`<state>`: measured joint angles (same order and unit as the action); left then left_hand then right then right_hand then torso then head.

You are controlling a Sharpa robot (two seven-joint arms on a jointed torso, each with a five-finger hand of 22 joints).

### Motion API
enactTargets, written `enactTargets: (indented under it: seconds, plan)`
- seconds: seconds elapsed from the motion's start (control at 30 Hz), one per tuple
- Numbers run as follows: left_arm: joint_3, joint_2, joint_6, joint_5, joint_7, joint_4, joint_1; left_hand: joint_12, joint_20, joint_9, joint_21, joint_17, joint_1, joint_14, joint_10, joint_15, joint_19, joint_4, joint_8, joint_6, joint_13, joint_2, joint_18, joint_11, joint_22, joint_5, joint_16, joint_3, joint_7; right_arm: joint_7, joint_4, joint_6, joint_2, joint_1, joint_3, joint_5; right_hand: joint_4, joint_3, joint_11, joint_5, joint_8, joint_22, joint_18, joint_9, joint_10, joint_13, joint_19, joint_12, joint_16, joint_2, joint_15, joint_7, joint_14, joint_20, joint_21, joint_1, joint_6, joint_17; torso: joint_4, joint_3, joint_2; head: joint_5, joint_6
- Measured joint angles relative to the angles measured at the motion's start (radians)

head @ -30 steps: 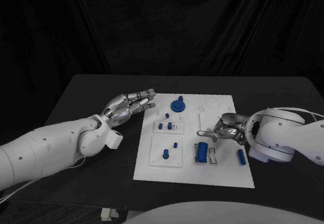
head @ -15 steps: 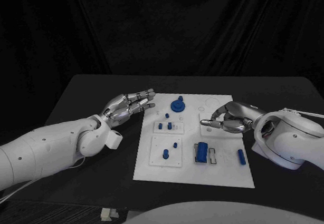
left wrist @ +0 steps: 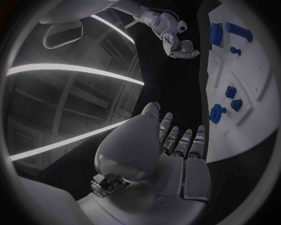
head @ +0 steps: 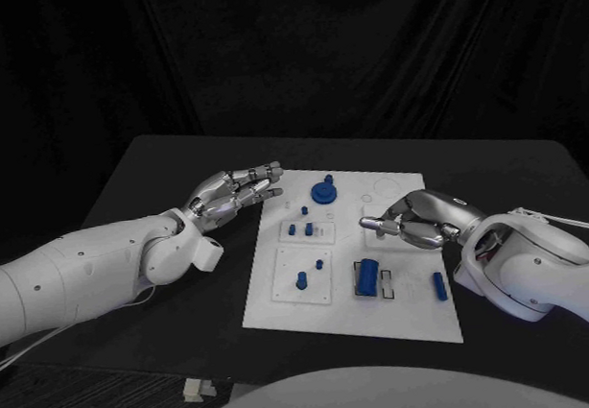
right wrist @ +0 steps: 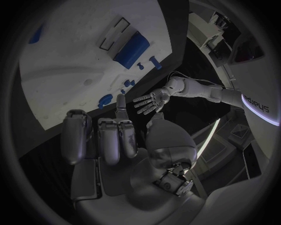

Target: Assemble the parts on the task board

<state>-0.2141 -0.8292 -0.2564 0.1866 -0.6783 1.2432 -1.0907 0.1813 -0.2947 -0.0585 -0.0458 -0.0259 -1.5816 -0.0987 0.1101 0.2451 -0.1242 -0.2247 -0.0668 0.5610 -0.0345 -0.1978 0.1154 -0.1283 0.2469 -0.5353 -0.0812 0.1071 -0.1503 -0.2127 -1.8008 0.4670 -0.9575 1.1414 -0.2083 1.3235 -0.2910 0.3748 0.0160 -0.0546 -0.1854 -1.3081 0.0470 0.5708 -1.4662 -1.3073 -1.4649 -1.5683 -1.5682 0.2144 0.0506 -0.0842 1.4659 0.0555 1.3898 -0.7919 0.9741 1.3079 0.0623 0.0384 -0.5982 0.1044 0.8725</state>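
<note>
Right hand [head: 414, 220] hovers over the board [head: 283, 306] at centre frame, fingers curled in with nothing in them that I can see. Left hand [head: 234, 191] waits open at the board's upper-left edge. It looks between picks; next it must settle on a loose part, perhaps the bar [head: 439, 286] at lower right. One recess holds a blue block [head: 367, 276]; pegs [head: 301, 280] stand in others.

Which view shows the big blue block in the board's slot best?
Head view: the big blue block is seen from above, sitting in its slot on the task board, unobstructed. The right wrist view shows it closer but bent by the fisheye. The left wrist view catches it small, at the circle's rim.
</note>
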Motion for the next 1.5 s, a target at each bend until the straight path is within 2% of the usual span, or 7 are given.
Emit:
enactTargets:
  seconds: [0.23, 0.53, 0.8, 1.03, 1.13, 1.2, 1.5]
  plan:
    - [0.0, 0.0, 0.0, 0.0, 0.0, 0.0, 0.0, 0.0, 0.0, 0.0, 0.0, 0.0, 0.0, 0.0, 0.0, 0.0, 0.0, 0.0, 0.0, 0.0, 0.0, 0.0, 0.0, 0.0, 0.0, 0.0, 0.0, 0.0, 0.0, 0.009, 0.0, -0.016, 0.005, -0.008, 0.0, -0.01, 0.0, 0.015, 0.0, 0.001, 0.008, 0.0, 0.0, -0.028, 0.0, 0.0, 0.0, 0.0, 0.0, 0.008, 0.0, 0.004, 0.0, 0.0, 0.007, -0.004, 0.021, 0.0, 0.0, 0.0, 0.0, 0.0, 0.0]
    - [0.0, 0.0, -0.001, 0.0, 0.0, -0.001, 0.0, 0.004, 0.0, 0.0, 0.0, 0.0, 0.0, 0.0, 0.004, 0.0, 0.0, -0.001, 0.0, 0.0, 0.0, 0.0, 0.0, -0.004, 0.0, 0.0, 0.0, -0.007, 0.0, 0.008, 0.005, -0.052, 0.021, -0.015, 0.0, -0.017, 0.0, 0.021, 0.0, 0.001, 0.012, 0.0, 0.0, -0.039, 0.0, 0.0, 0.0, 0.0, 0.0, 0.016, 0.0, 0.004, 0.0, 0.0, 0.007, -0.004, 0.021, 0.0, 0.0002, 0.0, 0.0, -0.003, 0.0]
    - [0.0, 0.001, -0.001, 0.0, 0.001, -0.002, 0.0, 0.004, 0.0, 0.0, 0.0, 0.0, 0.0, 0.0, 0.004, 0.0, 0.0, -0.001, 0.0, 0.0, 0.0, 0.0, 0.0, -0.004, 0.0, 0.0, 0.0, -0.007, 0.0, -0.003, 0.021, -0.091, 0.039, -0.019, 0.0, -0.02, 0.001, 0.028, 0.0, 0.001, 0.039, 0.0, 0.0, -0.069, 0.0, 0.0, 0.0, 0.0, 0.0, 0.029, 0.0, 0.004, 0.0, 0.0, 0.007, -0.018, 0.021, 0.0, 0.0002, 0.0, 0.0, 0.0, 0.0]
    - [0.0, 0.0, -0.002, 0.0, 0.001, -0.002, 0.0, 0.004, 0.0, 0.0, 0.0, 0.0, 0.0, 0.0, 0.004, 0.0, 0.0, -0.001, 0.0, 0.0, 0.0, 0.0, 0.0, -0.004, 0.0, 0.0, 0.0, -0.007, 0.0, -0.018, 0.037, -0.125, 0.05, -0.025, 0.0, -0.021, 0.001, 0.042, 0.0, 0.001, 0.058, 0.0, 0.0, -0.095, 0.0, 0.0, 0.0, 0.0, 0.0, 0.04, 0.0, -0.007, 0.0, 0.0, 0.0, -0.028, 0.01, 0.0, 0.0003, 0.0, 0.0, 0.001, 0.0]
    - [0.0, 0.0, -0.003, 0.0, 0.001, -0.001, 0.0, 0.004, 0.0, 0.0, 0.0, 0.0, 0.0, 0.0, 0.004, 0.0, 0.0, -0.001, 0.0, 0.0, 0.0, 0.0, -0.002, -0.004, 0.0, 0.0, 0.0, -0.007, 0.0, -0.023, 0.042, -0.136, 0.055, -0.028, 0.0, -0.021, 0.001, 0.042, 0.0, 0.001, 0.059, 0.0, 0.0, -0.099, 0.0, 0.0, 0.0, 0.0, 0.0, 0.04, 0.0, -0.007, 0.0, 0.0, -0.005, -0.028, 0.01, 0.0, 0.0004, 0.0, 0.0, 0.0, 0.0]
    - [0.0, 0.0, -0.003, 0.0, 0.001, -0.001, 0.0, 0.004, 0.0, 0.0, 0.0, 0.0, 0.0, 0.0, 0.004, 0.0, 0.0, -0.001, 0.0, 0.0, 0.0, 0.0, -0.016, -0.004, 0.0, 0.0, 0.0, -0.007, 0.0, -0.024, 0.045, -0.141, 0.059, -0.03, 0.0, -0.021, 0.001, 0.042, 0.0, 0.001, 0.059, 0.0, 0.0, -0.1, 0.0, -0.001, 0.0, 0.0, 0.0, 0.04, 0.0, -0.007, 0.0, 0.0, -0.005, -0.028, 0.01, 0.0, 0.0004, 0.0, 0.0, 0.0, 0.0]
    - [0.0, -0.001, -0.004, 0.0, 0.002, -0.001, 0.0, 0.004, -0.004, 0.0, 0.0, 0.0, 0.0, 0.0, 0.004, 0.0, -0.004, -0.001, 0.0, 0.0, 0.0, 0.0, -0.016, -0.004, 0.001, 0.0, 0.0, -0.007, 0.0, -0.026, 0.051, -0.156, 0.074, -0.037, 0.0, -0.021, 0.001, 0.042, 0.0, 0.001, 0.063, 0.001, 0.0, -0.102, 0.0, -0.001, 0.0, 0.0, 0.0, 0.04, 0.0, -0.011, 0.0, 0.0, -0.005, -0.028, 0.006, 0.0, 0.0007, 0.0, 0.0, -0.001, 0.0]
